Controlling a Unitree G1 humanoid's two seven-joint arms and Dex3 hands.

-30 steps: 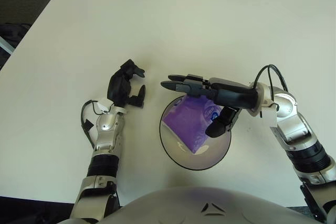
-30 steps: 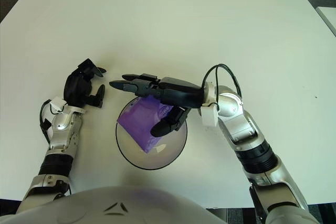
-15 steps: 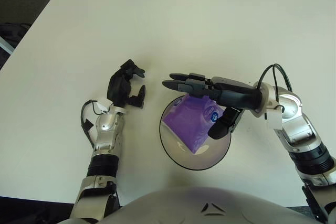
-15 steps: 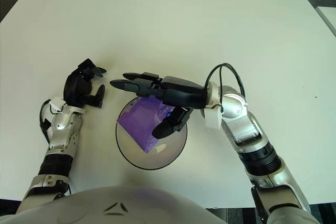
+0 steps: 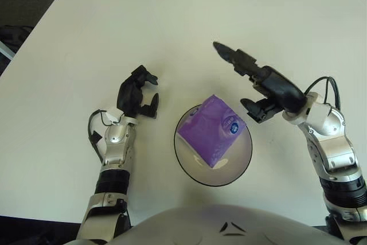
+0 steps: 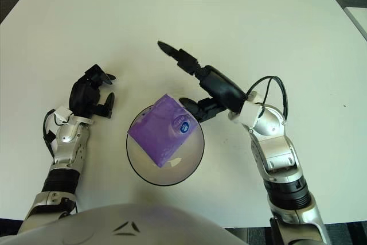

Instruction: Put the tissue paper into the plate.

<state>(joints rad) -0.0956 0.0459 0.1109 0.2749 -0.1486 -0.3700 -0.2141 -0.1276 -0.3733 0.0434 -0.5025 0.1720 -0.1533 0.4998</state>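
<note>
A purple tissue pack (image 5: 211, 129) with a small blue-and-white label lies in the round glass plate (image 5: 192, 168) near the table's front edge. My right hand (image 5: 252, 81) is raised above and to the right of the plate, fingers spread and holding nothing, clear of the pack. My left hand (image 5: 136, 94) rests on the table to the left of the plate, fingers loosely curled and empty.
The white table (image 5: 114, 38) stretches wide behind and to both sides of the plate. A black cable loops at my right wrist (image 5: 321, 87). Dark floor lies beyond the far edge.
My right hand has lifted off the tissue pack and swung up and to the right. The pack stays in the plate. The left hand has not moved.
</note>
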